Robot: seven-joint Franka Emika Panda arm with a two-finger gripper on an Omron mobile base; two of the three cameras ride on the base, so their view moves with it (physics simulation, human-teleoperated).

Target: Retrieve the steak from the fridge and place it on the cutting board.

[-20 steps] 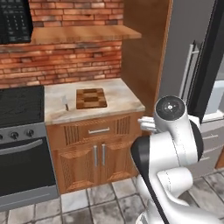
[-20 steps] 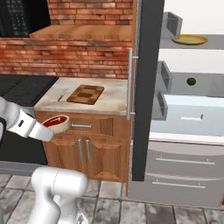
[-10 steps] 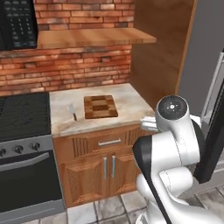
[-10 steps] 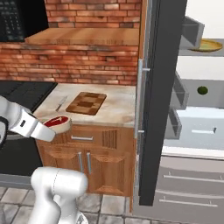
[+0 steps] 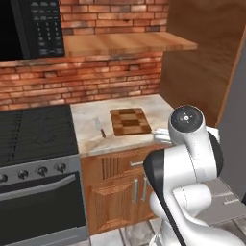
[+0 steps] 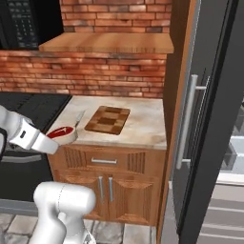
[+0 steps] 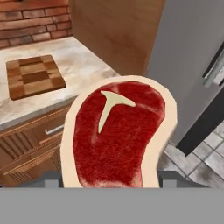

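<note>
A: What lies around the cutting board (image 6: 107, 119)?
B: A knife (image 5: 99, 128) just beside it on the marble counter (image 6: 143, 128); the fridge (image 6: 209, 119) door stands beyond the counter's end.

A: And the steak (image 7: 118, 131)?
B: In the gripper (image 6: 64, 135), short of the board; the fingers are hidden, so their grip can't be told.

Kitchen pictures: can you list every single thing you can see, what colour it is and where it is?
steak: one, red with a pale pink rim, held off the floor in front of the wooden cabinets
cutting board: one, dark and light brown checks, on the counter
knife: one, silver blade, on the counter left of the board
counter: one, pale marble, over the cabinets
cabinets: brown wood, under the counter
wall shelf: one, wooden, above the counter
brick wall: red, behind the counter
stove: one, black top, left of the counter
microwave: one, black, above the stove
fridge: one, dark grey door, silver handle, right of the counter
robot arm: white, dark joints
gripper: holding the steak
</note>
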